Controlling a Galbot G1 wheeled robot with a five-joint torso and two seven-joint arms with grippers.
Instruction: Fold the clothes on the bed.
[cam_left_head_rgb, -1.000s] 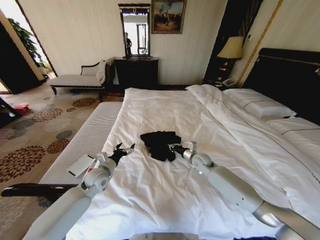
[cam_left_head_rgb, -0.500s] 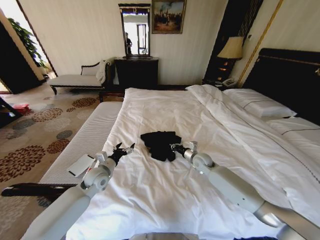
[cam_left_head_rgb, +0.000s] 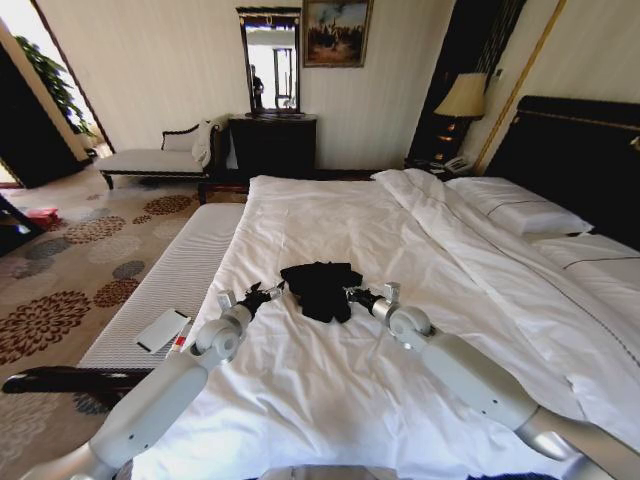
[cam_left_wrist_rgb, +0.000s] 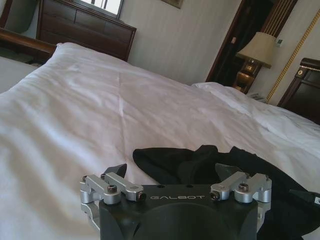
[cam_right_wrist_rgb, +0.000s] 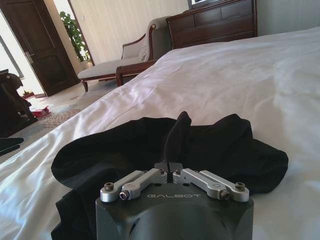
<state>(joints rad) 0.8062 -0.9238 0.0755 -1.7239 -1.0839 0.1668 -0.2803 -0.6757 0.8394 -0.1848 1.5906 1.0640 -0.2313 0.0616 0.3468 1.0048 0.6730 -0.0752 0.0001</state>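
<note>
**Operator:** Entry check. Where is the top, and what are my grippers doing?

**Notebook:** The black top (cam_left_head_rgb: 321, 288) lies crumpled in a heap on the white duvet (cam_left_head_rgb: 330, 390), near the middle of the bed (cam_left_head_rgb: 560, 150). Take the top as your landmark. Your left gripper (cam_left_head_rgb: 264, 293) sits just beside its left edge, fingers spread apart and holding nothing; in the left wrist view the two fingertips (cam_left_wrist_rgb: 116, 170) straddle open air just short of the cloth. Your right gripper (cam_left_head_rgb: 351, 294) is at the top's right edge, fingers pinched together on a small raised fold of the black fabric, as the right wrist view shows.

**Operator:** How will it handle?

**Notebook:** My judgement: light, limp, no stiffness at all. It will sag and bunch wherever you lift, and may drag the duvet's surface with it. Pinch at a hem or shoulder edge rather than mid-heap, one layer only. The lettering is hidden in the folds, so you cannot tell front from back yet.
</note>
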